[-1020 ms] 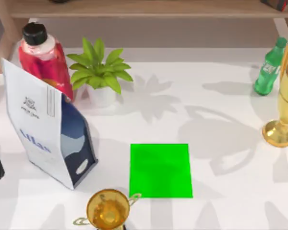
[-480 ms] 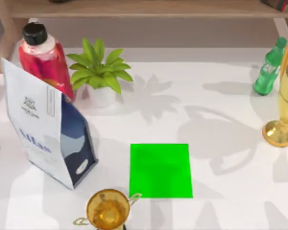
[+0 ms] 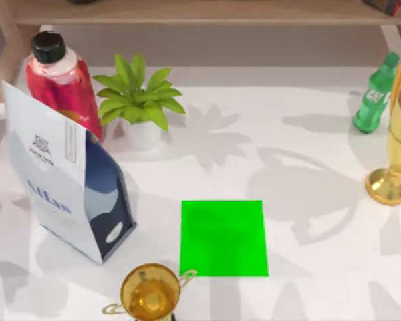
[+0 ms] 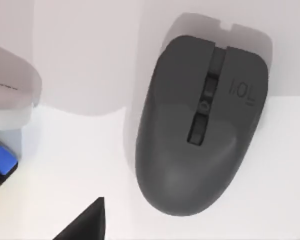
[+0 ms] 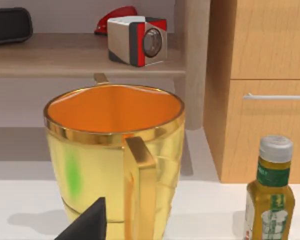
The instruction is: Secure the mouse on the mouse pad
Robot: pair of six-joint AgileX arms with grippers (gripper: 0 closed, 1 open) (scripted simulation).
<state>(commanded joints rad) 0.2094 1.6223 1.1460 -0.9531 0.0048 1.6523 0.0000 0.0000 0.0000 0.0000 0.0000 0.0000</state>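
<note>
Broadly, white counter (image 3: 307,134) under everything, with a wooden shelf (image 3: 207,12) along its far edge. Standing at the left side, a tall white and navy bag (image 3: 67,177), and behind it a red bottle with a black cap (image 3: 60,77). Right of that bottle, a potted plant (image 3: 139,100) in a white pot. At the right edge, a large gold trophy cup (image 3: 397,144), seen close in the right wrist view with an orange inside (image 5: 115,155). At the near edge, a second gold trophy cup (image 3: 149,293), just beside the near-left corner of the mouse pad (image 3: 223,238). Bright green mouse pad lying flat near the middle of the counter's near half, bare on top. Toward the far right, a green soda bottle (image 3: 375,93).

Directly beneath the left wrist camera, a dark grey mouse (image 4: 202,120) resting on the white surface, nothing touching it. Cannot tell how far open either gripper is, nor whether either holds anything. Beside the large cup in the right wrist view, a small oil bottle (image 5: 271,192); on the shelf behind, a red and white box (image 5: 137,40).
</note>
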